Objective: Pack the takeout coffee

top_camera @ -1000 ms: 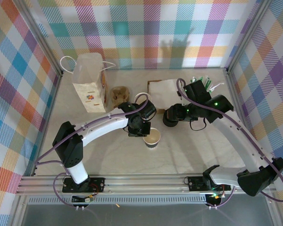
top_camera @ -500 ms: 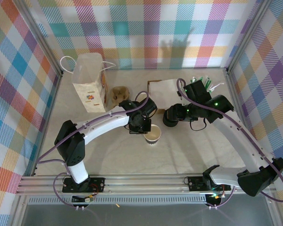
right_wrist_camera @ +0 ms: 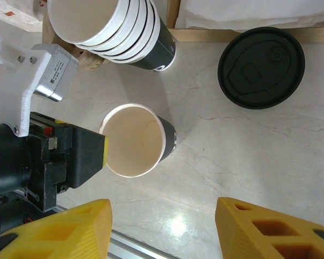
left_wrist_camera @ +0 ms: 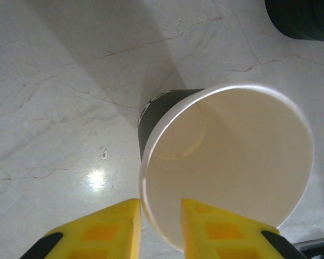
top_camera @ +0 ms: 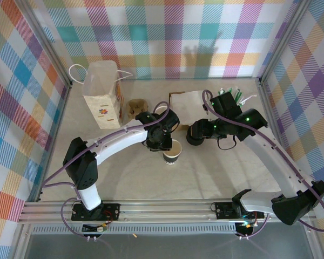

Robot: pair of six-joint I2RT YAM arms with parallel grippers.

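A paper bag (top_camera: 102,96) stands well to the left of the left jaws, and a brown cup holder (top_camera: 135,108) is near it. The left jaws are slightly open. Their yellow fingers (left_wrist_camera: 108,232) stand one on each side of the near wall of the paper cup (left_wrist_camera: 227,167), and the gap is wider than the wall, so they do not seem to pinch it. The cup stands on the surface (left_wrist_camera: 54,81) and has no lid on it. The right jaws are about half open and hold nothing. The cup is ahead of them, and a stack of black lids (right_wrist_camera: 261,67) lies ahead and to their right. The task looks to be at an early stage: one cup is set out, but putting a lid on it and packing it are not yet done.
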